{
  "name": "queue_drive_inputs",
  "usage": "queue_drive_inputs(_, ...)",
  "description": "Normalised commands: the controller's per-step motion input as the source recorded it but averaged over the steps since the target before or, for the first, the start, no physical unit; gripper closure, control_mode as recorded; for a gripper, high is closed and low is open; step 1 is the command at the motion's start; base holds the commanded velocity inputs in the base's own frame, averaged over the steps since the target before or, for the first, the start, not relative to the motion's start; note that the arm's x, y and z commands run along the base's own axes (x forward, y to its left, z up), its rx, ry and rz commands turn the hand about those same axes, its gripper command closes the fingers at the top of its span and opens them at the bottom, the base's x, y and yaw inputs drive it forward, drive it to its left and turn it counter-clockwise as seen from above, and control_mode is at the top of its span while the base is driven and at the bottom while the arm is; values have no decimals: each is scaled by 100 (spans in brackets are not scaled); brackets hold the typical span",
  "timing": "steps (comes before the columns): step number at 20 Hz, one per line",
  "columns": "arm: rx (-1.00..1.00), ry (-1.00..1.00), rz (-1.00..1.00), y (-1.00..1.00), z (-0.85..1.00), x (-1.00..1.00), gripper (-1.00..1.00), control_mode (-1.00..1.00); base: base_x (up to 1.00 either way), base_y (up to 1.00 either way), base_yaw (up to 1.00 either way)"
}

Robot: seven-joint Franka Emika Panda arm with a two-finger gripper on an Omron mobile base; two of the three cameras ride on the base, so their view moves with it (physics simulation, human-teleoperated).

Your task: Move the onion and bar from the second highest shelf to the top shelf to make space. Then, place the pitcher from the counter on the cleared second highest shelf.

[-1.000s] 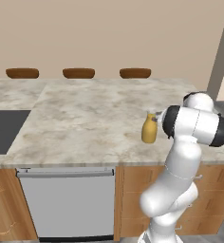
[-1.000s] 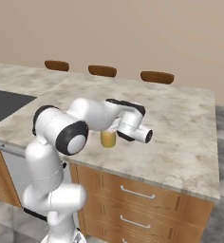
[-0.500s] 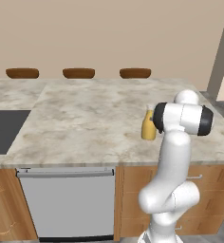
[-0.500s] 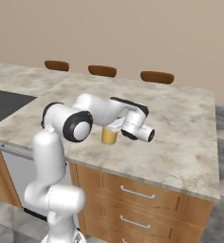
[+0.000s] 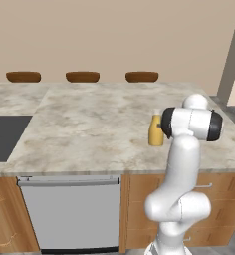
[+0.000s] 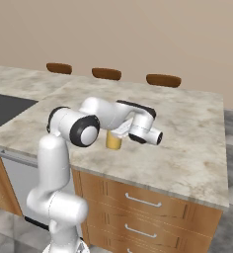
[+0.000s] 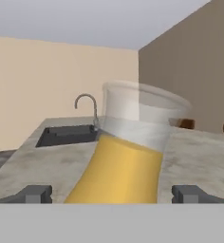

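Tilted between the tool's fingertips, the pitcher (image 5: 156, 131) is near the bench's front edge, just left of the white arm's dark joint in the left base view. Going from left to right in that view, there is one dark sunken sink (image 5: 5, 137) at the left side of the bench, one steel appliance door (image 5: 69, 211) below the front edge, then the pitcher, then the arm, and wooden drawer fronts (image 5: 216, 199) behind the arm. Three brown stool tops (image 5: 82, 76) stand in a row along the far edge of the bench. In the right base view the arm bends over the bench and its wrist covers the upper part of the pitcher (image 6: 113, 142), so only the yellow base is seen there. In the hand view the pitcher (image 7: 126, 161) is very close and appears tilted, with a clear neck above the yellow body; one curved faucet (image 7: 87, 107) and the sink (image 7: 69, 135) are behind it to the left. The tool (image 7: 115, 193) has its two fingertips apart, one on each side of the pitcher's body; whether they touch it I cannot tell.
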Motion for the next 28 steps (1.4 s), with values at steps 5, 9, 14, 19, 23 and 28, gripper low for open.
queue_drive_inputs(5, -10, -18, 5, 15, 1, -16, -100, -100, 0, 0, 0)
queue_drive_inputs(9, -6, -10, 2, 0, 10, -20, -100, -100, 0, 0, 0)
queue_drive_inputs(14, -5, -5, 0, 0, 24, -24, -100, -100, 0, 0, 0)
queue_drive_inputs(19, -4, -1, 0, 0, 25, -16, -100, -100, 0, 0, 0)
queue_drive_inputs(23, -3, 0, 0, 0, 6, -1, -100, -100, 0, 0, 0)
queue_drive_inputs(28, -3, 6, 0, 0, -3, 0, -100, -100, 0, 0, 0)
